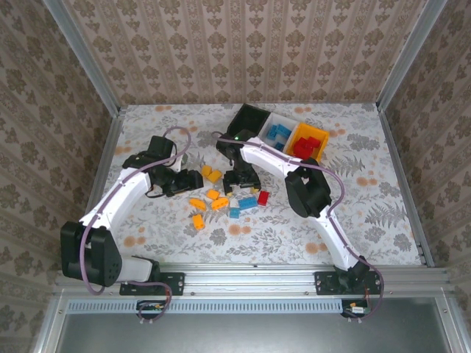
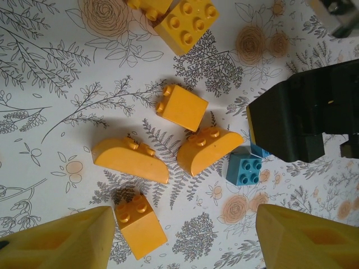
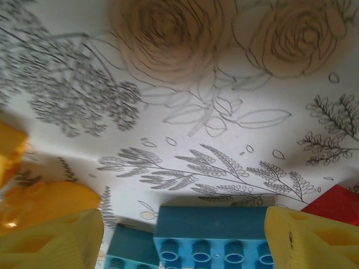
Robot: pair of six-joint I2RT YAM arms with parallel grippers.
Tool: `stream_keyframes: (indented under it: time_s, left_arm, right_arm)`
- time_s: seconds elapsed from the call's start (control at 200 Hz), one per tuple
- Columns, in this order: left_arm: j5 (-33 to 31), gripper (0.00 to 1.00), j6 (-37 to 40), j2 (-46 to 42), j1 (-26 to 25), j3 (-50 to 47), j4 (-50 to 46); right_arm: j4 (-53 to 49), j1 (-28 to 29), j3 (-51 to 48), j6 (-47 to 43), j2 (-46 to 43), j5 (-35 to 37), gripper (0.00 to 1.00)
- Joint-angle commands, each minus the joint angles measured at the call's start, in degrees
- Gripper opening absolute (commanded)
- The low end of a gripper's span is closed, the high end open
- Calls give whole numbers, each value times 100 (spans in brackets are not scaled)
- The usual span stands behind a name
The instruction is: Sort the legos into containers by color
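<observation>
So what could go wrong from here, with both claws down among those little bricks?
The right gripper straddles a long blue plastic brick, with a smaller blue brick also between its fingers and a red brick close by; closing might grip badly or drag one along. The left gripper hovers open over orange-yellow bricks close to the right gripper, so the two might bump.

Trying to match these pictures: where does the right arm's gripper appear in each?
Top external: right gripper at centre, over the loose bricks.
Left wrist: the black shape at the right edge.
Right wrist: its yellow fingers in the bottom corners.
Shared landmark: the blue brick by its fingers.
</observation>
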Motion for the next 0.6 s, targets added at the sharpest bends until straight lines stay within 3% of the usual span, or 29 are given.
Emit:
stream_keyframes:
  time_s: [0.0, 0.295, 0.595]
  left_arm:
    - [63, 69, 147, 52, 57, 128, -93]
    - [203, 69, 170, 350, 69, 238, 35]
    - [215, 69, 187, 470, 69, 341, 43]
  right_arm:
    - [-137, 29, -257, 120, -75, -24, 77]
    - [115, 31, -1116, 183, -449, -23, 77]
    - [47, 94, -1362, 196, -475, 104, 77]
